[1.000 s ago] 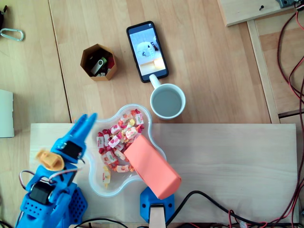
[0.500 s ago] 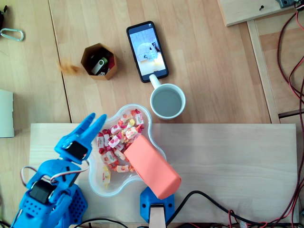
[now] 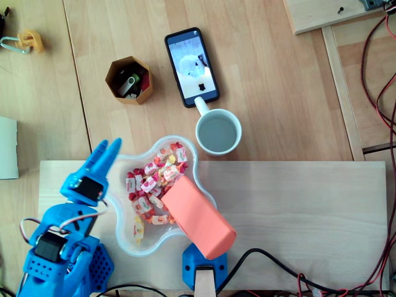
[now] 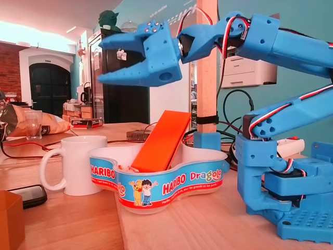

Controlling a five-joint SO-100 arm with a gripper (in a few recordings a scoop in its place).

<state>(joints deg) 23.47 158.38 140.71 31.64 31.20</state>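
Observation:
My blue gripper hovers open above the left rim of a clear Haribo candy bowl, with nothing between its fingers. In the fixed view the gripper hangs well above the bowl, jaws parted and pointing left. Wrapped sweets fill the bowl. An orange box leans in it, one end on the sweets, and stands tilted in the fixed view. A small yellow-orange piece lies far off at the top left beside a carabiner.
A white mug stands just beyond the bowl, with a phone behind it and a hexagonal orange cup of USB sticks to its left. The bowl sits on a pale wooden board. Cables run along the right edge.
The yellow-orange piece that sat on the arm has flown up and left across the table and now rests by the carabiner. The gripper swung slightly right, then back left.

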